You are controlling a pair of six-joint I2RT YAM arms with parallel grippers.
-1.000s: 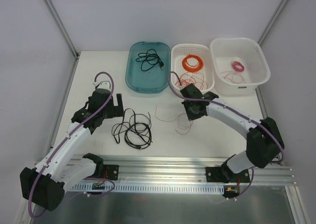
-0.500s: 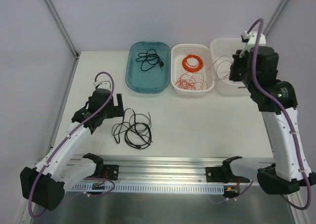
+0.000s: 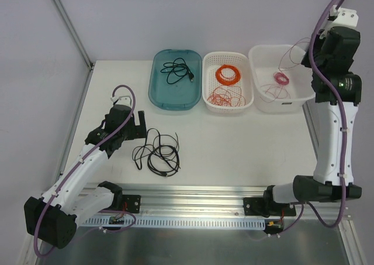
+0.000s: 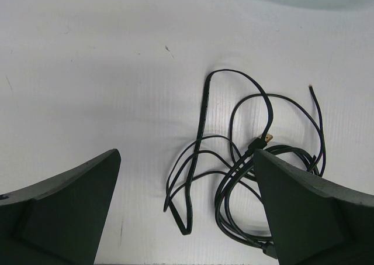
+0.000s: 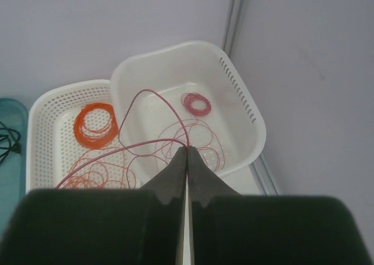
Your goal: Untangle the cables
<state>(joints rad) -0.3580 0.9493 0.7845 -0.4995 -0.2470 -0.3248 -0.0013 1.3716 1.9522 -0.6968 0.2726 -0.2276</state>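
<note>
Lower loops of black cord (image 4: 201, 119) hidden behind left hand (image 4: 186, 155), teal tray (image 5: 6, 183) cropped at edge

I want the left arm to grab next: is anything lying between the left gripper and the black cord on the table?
Nothing visible does. The open left gripper hangs above the table to the left of the black cord, and the wrist view shows no other object over the cord.
</note>
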